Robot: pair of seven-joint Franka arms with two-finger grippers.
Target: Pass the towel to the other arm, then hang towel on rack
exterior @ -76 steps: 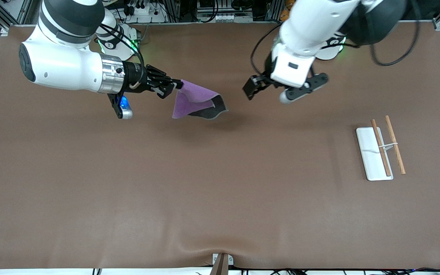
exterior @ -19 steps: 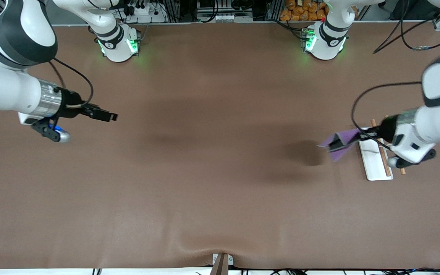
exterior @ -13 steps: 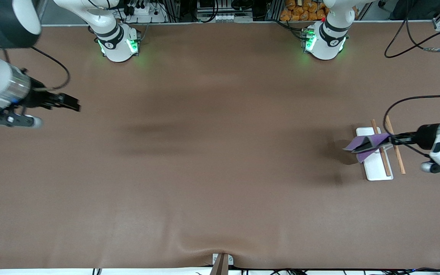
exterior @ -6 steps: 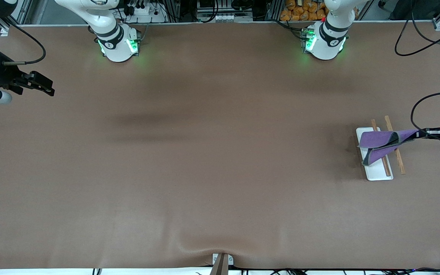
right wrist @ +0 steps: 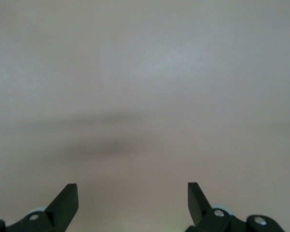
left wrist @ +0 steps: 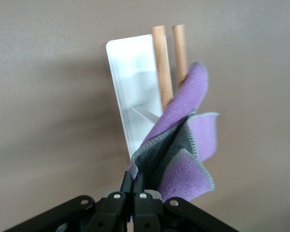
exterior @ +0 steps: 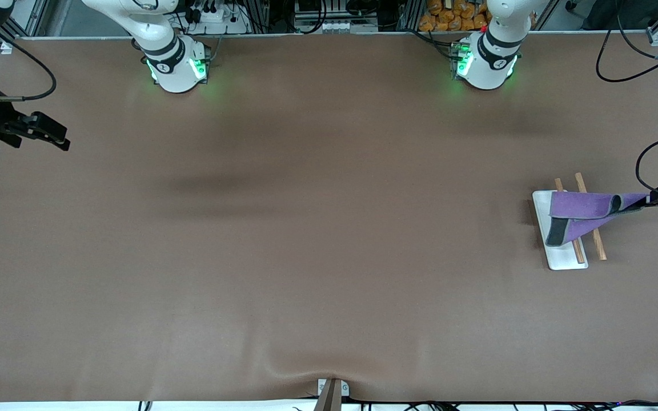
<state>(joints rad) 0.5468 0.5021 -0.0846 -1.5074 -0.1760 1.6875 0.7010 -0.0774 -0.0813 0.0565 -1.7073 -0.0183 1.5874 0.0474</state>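
The left gripper (exterior: 652,200) is over the table (exterior: 329,257) at the left arm's end, just beside the rack (exterior: 563,260). Its fingers (left wrist: 133,186) are pressed together on a corner of the towel (exterior: 583,208), pinching it tight, as the left wrist view shows.

The towel stretches from that pinched corner across the rack's 2 wooden rods (exterior: 594,242). Its purple face is up and spreads over the rods' middle and the tray part of the rack. A dark grey strip of its underside shows at the hanging end over the white tray and near the gripper. In the left wrist view the towel (left wrist: 183,140) folds in purple and grey layers, draped against the 2 rods (left wrist: 161,63), with the white tray (left wrist: 132,82) beside them.

The rack stands on the table near the left arm's end, its rods parallel, both ends of each rod showing clear of the towel.

The right gripper (exterior: 49,134) is over the table edge at the right arm's end, well apart from the rack. Its fingers (right wrist: 67,200) are spread wide and hold nothing. The right arm is still drawing back.
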